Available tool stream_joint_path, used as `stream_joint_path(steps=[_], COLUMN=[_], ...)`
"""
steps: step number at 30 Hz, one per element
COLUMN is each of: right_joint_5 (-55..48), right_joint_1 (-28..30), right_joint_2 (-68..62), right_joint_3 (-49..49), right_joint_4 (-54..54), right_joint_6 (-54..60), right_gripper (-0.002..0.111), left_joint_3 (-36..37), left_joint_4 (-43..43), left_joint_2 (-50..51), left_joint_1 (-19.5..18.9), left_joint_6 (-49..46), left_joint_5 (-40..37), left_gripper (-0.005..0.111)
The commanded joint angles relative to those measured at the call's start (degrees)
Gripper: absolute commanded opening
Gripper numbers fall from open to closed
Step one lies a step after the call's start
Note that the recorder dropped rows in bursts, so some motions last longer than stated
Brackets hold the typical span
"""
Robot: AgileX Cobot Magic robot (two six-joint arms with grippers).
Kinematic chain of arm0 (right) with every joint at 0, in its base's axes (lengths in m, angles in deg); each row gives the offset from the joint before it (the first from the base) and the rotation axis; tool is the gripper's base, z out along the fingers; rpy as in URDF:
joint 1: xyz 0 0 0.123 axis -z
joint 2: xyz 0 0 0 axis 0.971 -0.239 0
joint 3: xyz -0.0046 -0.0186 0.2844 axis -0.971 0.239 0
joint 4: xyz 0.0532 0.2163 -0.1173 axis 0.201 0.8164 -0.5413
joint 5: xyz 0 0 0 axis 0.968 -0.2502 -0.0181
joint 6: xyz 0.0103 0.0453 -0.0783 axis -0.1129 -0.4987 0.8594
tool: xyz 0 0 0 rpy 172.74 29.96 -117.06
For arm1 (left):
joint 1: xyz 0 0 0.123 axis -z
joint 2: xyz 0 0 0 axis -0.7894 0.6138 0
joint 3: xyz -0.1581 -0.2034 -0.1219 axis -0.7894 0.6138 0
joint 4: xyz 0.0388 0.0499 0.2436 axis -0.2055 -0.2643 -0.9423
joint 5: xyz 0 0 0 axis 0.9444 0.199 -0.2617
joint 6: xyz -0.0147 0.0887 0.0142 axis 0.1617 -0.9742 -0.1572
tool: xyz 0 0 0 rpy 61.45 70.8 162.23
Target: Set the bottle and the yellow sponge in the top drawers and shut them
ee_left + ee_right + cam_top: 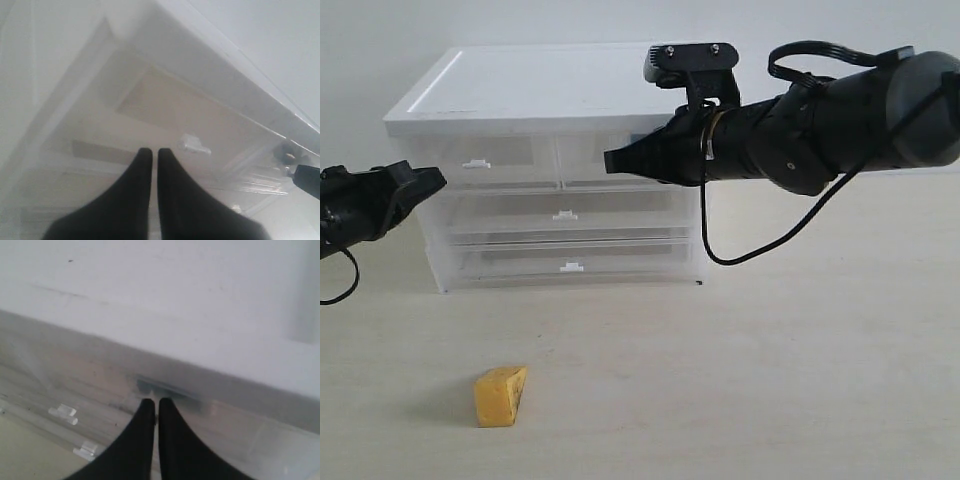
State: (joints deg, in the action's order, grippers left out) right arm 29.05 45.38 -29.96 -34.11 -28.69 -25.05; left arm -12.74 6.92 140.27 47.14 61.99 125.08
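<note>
The yellow sponge [501, 396] lies on the table in front of the cabinet, far from both grippers. What is likely the bottle shows through the front of the right top drawer. The two top drawers [485, 155] [582, 150] look pushed in. My right gripper [611, 160] is shut, and its tips are at the front of the right top drawer. In the right wrist view that gripper [152, 402] is right at the drawer's handle tab [167, 389]. Off the cabinet's left side, level with the top row, my left gripper [435, 180] is shut with nothing in it. In the left wrist view the gripper [151, 151] is short of a handle tab [195, 145].
The white cabinet [540, 85] stands at the back of the table against a pale wall. Two full-width drawers [565, 215] [570, 266] sit under the top row, both shut. A black cable [760, 245] hangs from the right arm beside the cabinet's right side.
</note>
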Motion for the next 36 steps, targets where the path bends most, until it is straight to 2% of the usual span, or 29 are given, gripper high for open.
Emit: stream_joint_path(steps=[1, 3, 6, 9, 11, 13, 15, 17, 29, 36], right_joint_5=[1.0, -0.6, -2.6, -4.6, -5.8, -6.1, -6.1, -6.1, -6.3, -6.2], right_joint_1=[0.3, -0.1, -0.1, -0.1, -0.1, -0.1, -0.1, -0.1, -0.1, -0.1], right_joint_2=[1.3, 2.6, 3.2, 3.1, 3.1, 3.1, 3.1, 3.1, 3.1, 3.1], right_joint_3=[-0.4, -0.4, -0.4, -0.4, -0.4, -0.4, -0.4, -0.4, -0.4, -0.4], right_joint_4=[0.0, 0.1, 0.1, 0.1, 0.1, 0.1, 0.1, 0.1, 0.1, 0.1], right_joint_6=[-1.4, -2.0, -3.4, -4.2, -4.3, -4.3, -4.3, -4.3, -3.5, -3.1], right_gripper=[0.000, 0.000, 0.000, 0.000, 0.000, 0.000, 0.000, 0.000, 0.000, 0.000], left_joint_3=[-0.3, -0.3, -0.3, -0.3, -1.0, -2.9, -5.3, -6.5, -9.3, -13.3], left_joint_4=[0.4, 0.4, -1.1, -2.9, -7.5, -12.5, -17.7, -19.0, -16.2, -14.5], left_joint_2=[0.2, 0.2, 0.2, 0.2, 0.2, 0.2, 0.2, 0.2, 3.6, 10.8], left_joint_1=[-0.1, -0.1, -0.1, -0.1, -0.1, -0.1, -0.1, -0.1, -0.1, -0.1], left_joint_6=[-0.4, 0.0, 7.4, 13.5, 19.5, 23.0, 26.5, 27.2, 27.1, 27.6], left_joint_5=[0.0, 0.0, 0.4, 2.6, 4.9, 4.1, 2.6, 2.6, 2.7, 12.7], left_gripper=[0.004, 0.004, 0.006, 0.024, 0.044, 0.048, 0.047, 0.046, 0.040, 0.040])
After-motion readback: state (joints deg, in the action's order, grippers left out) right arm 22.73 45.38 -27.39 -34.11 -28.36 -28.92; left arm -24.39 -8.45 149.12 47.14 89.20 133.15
